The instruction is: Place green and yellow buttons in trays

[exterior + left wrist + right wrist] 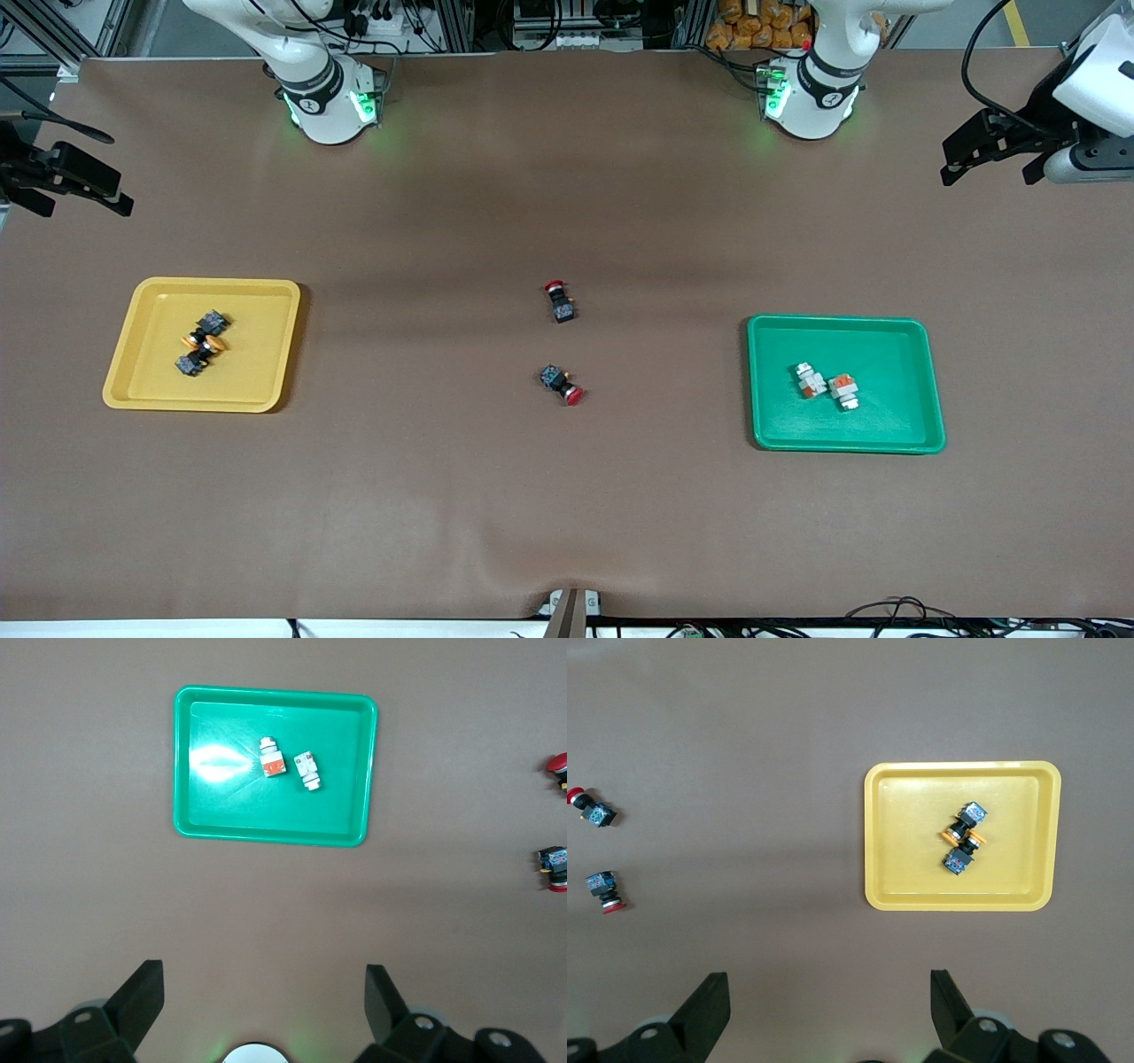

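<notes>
My left gripper and right gripper hang open over the table ends, yellow-capped buttons in the yellow tray, white-and-orange buttons in the green tray.

We see two yellow-capped buttons lying touching in the yellow tray and two white-and-orange buttons lying side by side in the green tray.

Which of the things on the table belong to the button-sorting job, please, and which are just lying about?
Job:
- yellow tray holding two yellow-capped buttons
- green tray holding two white-and-orange buttons

Lying about:
- two red-capped switches on the bare table between the trays
</notes>
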Controlling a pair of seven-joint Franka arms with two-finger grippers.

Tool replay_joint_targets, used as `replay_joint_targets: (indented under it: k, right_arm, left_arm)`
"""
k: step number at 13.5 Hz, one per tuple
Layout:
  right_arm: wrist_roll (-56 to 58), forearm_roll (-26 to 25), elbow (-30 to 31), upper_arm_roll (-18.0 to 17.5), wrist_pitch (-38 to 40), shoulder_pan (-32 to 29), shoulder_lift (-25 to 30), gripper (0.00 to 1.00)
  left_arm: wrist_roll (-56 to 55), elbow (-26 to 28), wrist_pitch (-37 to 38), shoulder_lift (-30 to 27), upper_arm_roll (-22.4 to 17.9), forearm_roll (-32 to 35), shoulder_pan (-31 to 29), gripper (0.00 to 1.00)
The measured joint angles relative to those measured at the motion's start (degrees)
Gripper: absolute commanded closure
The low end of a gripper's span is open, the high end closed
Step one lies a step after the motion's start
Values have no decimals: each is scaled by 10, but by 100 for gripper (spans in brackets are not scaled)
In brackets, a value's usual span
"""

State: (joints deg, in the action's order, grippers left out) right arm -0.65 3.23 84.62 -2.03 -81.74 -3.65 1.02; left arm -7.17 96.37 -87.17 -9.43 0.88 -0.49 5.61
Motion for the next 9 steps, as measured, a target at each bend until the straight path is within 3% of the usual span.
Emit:
replay_joint_targets:
  k: [9]
  right_arm:
    - [0, 0, 0, 0, 0, 0, 0, 0]
  left_arm:
    - [20, 0, 5, 0, -1, 0, 0, 0]
